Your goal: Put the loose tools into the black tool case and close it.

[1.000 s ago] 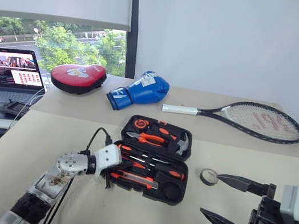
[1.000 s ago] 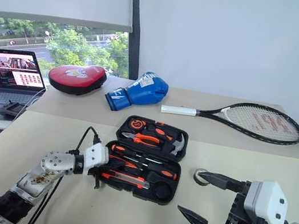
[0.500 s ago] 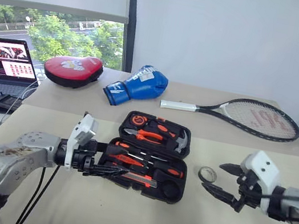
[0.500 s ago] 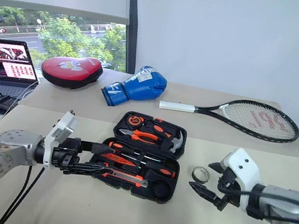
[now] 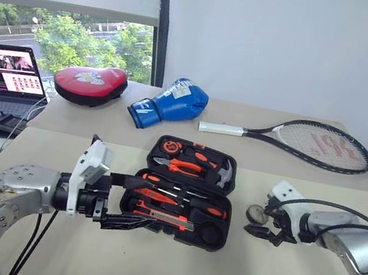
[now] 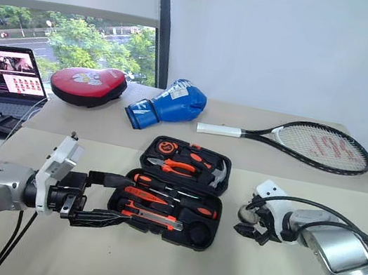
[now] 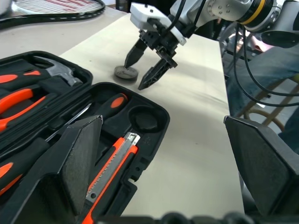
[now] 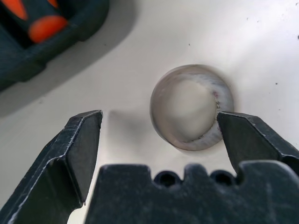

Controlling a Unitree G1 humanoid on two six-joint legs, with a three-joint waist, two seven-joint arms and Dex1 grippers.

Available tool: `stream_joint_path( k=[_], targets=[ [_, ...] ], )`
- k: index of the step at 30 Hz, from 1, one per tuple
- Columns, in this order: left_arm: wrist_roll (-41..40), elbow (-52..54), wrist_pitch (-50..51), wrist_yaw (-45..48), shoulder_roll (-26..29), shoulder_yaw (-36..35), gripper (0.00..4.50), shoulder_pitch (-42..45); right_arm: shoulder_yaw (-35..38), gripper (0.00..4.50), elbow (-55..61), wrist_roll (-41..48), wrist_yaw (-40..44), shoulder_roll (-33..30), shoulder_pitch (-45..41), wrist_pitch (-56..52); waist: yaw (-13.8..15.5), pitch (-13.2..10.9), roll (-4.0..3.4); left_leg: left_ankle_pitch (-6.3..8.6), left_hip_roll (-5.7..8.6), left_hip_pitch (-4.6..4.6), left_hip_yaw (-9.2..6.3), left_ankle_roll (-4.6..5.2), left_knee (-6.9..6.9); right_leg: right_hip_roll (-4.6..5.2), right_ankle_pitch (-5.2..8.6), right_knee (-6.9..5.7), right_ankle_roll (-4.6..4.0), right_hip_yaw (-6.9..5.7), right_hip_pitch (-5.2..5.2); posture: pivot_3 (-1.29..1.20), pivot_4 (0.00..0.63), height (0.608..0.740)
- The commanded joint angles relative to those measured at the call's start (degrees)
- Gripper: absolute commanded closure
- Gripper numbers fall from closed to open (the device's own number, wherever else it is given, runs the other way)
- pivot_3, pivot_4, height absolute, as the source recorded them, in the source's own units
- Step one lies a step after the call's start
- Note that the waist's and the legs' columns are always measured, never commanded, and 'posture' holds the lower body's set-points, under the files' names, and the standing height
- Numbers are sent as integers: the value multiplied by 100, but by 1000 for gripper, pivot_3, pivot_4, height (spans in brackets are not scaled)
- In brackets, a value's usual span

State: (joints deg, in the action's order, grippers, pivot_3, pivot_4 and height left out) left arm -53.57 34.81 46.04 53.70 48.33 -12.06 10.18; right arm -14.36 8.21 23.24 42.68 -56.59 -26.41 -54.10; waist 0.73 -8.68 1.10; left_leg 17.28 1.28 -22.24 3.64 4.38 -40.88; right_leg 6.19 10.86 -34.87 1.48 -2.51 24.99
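The black tool case lies open on the table. Two screwdrivers and the orange-black utility knife sit in its near half, beside a round bare recess. My left gripper hovers open over the case's left end, holding nothing. The small tape roll lies flat on the table right of the case. My right gripper is lowered over it, open, with the roll between its fingers and close against one of them. The left wrist view also shows the right gripper straddling the tape roll.
The case's far half holds orange-handled pliers and a hammer. Behind it lie a tennis racket, a blue boxing glove and a red pad. A laptop stands at the far left. The table edge runs past the right gripper.
My left gripper has opened and lifted back from the case's left end. The right gripper has swung forward and down onto the tape roll, its fingers narrowing a little.
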Motion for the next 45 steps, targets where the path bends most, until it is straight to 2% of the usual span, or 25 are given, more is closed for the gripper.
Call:
stream_joint_path(
  k=[1,8,9,10,24,31,43,45],
  targets=[
    [81,146,-281,18,25,-135,0,-73,-68,1328,-226,-327,201,88,-253,251,-2,0,0,0,0,0,0,0,0,0,0,0,0,-1,0,0,150,740],
    [74,162,-392,30,42,-105,0,-129,-98,3705,-302,-618,589,154,-266,549,-3,0,-1,-1,0,1,1,-3,0,-1,-1,-4,0,-1,1,0,150,740],
    [61,165,-389,44,53,-105,0,-136,-59,4205,-286,-629,634,155,-263,560,-4,0,-1,-2,0,1,1,-3,0,-1,-1,-5,0,0,2,0,150,740],
    [52,168,-388,53,60,-104,0,-140,-31,4435,-276,-640,665,159,-262,568,-4,0,-1,-2,0,1,1,-3,0,-1,-1,-5,0,-1,2,0,150,740],
    [14,19,-342,131,16,101,0,221,770,4478,1095,-191,890,-20,-48,-117,0,-1,-2,-2,-1,1,0,-5,-1,0,-1,-8,0,-1,2,0,150,740],
    [68,-121,-490,232,-69,112,0,213,913,4478,1873,112,841,65,-109,-477,-3,-2,-2,-3,-1,1,0,-5,0,0,-1,-8,0,-1,3,0,150,740],
    [36,17,-643,-104,-227,50,0,250,430,4478,2754,370,713,269,-303,-719,2,-2,-2,-3,-1,1,-2,-6,-1,2,-1,-9,0,-1,3,0,150,740],
    [-152,-53,-530,88,-141,21,0,208,254,4478,2823,364,725,298,-289,-725,-2,-2,-2,-3,-1,1,-2,-6,-1,2,-1,-8,-1,-1,3,0,150,740]
  ],
)
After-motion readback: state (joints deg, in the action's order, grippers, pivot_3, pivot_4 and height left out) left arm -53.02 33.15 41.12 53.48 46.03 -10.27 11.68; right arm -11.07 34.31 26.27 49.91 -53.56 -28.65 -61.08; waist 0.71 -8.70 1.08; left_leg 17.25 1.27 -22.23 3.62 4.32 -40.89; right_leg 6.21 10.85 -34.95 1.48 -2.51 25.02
